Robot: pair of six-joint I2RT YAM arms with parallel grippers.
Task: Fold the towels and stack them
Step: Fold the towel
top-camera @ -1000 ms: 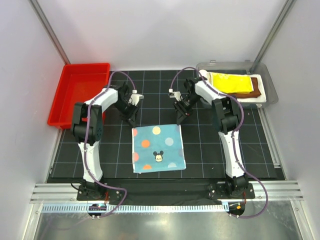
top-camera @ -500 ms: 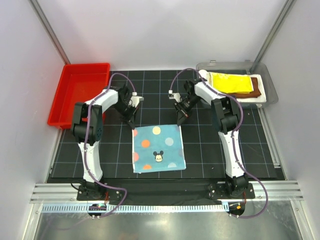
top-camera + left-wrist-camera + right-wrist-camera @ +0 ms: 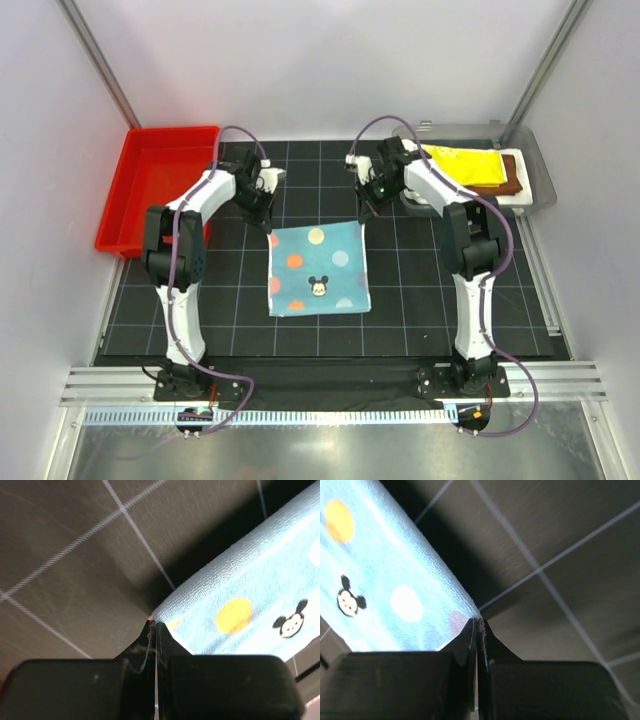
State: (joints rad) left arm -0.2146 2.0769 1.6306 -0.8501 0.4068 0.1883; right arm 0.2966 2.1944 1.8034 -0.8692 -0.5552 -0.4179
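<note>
**A:** From above, where is the blue towel (image 3: 318,268) lying?

**B:** It is lying flat near the middle of the table (image 3: 420,300), spots up. The left gripper (image 3: 270,227) is pinching its far left corner and the right gripper (image 3: 360,219) its far right corner. The yellow towel (image 3: 462,165) is sitting folded on the brown towel (image 3: 513,180) in the clear tray (image 3: 545,175) at the table's far right corner.

**A:** And the left wrist view?

**B:** The jaws are pressing fully together, nipping the very tip of the corner. The cloth there is standing clear of the table and throwing a shadow.

**A:** The right wrist?

**B:** It is showing the same: jaws closed tight on the corner tip, with the edge raised.

**A:** How is it going to handle?

**B:** I am judging it light, soft and limp, so it will be sagging between the two grips. Nips this shallow may be slipping, so taking hold deeper into each corner would be safer.
</note>
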